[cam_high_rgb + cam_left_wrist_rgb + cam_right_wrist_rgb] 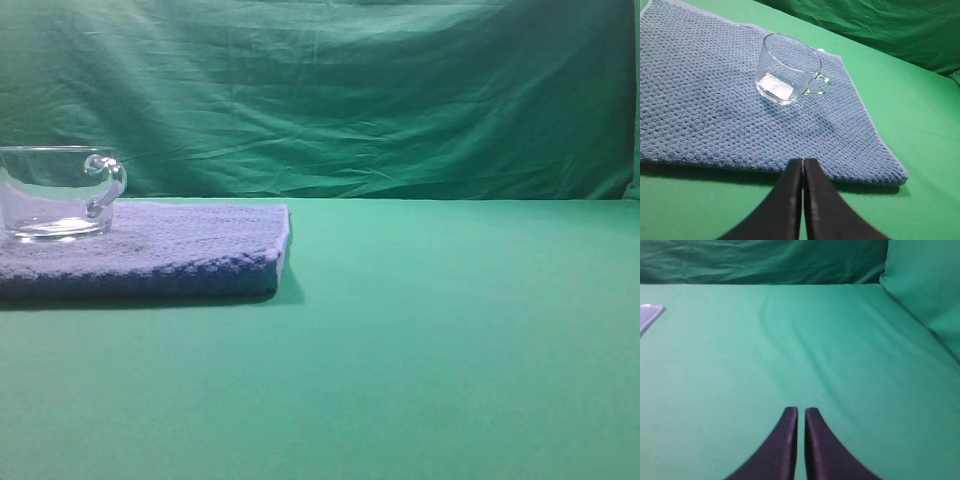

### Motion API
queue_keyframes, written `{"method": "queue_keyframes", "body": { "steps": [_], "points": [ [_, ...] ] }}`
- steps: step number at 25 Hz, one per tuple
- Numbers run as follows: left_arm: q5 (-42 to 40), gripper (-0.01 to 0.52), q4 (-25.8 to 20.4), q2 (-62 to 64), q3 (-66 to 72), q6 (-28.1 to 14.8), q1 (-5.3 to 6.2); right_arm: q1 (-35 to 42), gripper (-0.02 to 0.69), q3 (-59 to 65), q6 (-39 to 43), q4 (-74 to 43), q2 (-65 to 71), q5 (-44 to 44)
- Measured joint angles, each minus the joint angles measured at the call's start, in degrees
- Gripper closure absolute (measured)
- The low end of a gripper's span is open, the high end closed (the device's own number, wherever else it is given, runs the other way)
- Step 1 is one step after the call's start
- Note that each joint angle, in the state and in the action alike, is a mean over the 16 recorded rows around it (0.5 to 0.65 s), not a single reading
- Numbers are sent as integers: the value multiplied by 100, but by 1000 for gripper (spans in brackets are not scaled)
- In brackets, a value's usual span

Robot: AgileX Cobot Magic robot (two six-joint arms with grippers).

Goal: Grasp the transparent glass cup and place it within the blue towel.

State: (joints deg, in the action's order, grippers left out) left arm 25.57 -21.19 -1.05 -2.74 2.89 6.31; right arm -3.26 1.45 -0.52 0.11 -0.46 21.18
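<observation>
The cup (790, 70) stands upright on the towel (705, 115), near the towel's far edge, with its little handle poking out to the side. In the high view the cup (58, 192) sits at the left end of the towel (170, 255), and the towel lies flat on the green table (450, 340). So the job looks done. What could go wrong now? The cup is glass and smooth, so a bump from an arm could tip it or push it off the towel. The towel is soft and bumpy, so a cup that gets knocked could wobble on it. The left claw (803, 167) is closed up tight, with its two black fingers pressed together. It holds nothing and touches nothing, hanging near the towel's close edge and well away from the cup. The right claw (801, 415) is closed too, empty, over bare green table, far from the cup.
</observation>
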Motion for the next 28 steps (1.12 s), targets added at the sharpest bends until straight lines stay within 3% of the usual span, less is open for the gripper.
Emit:
{"method": "queue_keyframes", "body": {
  "steps": [28],
  "points": [
    [0, 514, 0, 0, 0, 0, 0, 0, 647, 17, 0, -38, 0, 47]
  ]
}}
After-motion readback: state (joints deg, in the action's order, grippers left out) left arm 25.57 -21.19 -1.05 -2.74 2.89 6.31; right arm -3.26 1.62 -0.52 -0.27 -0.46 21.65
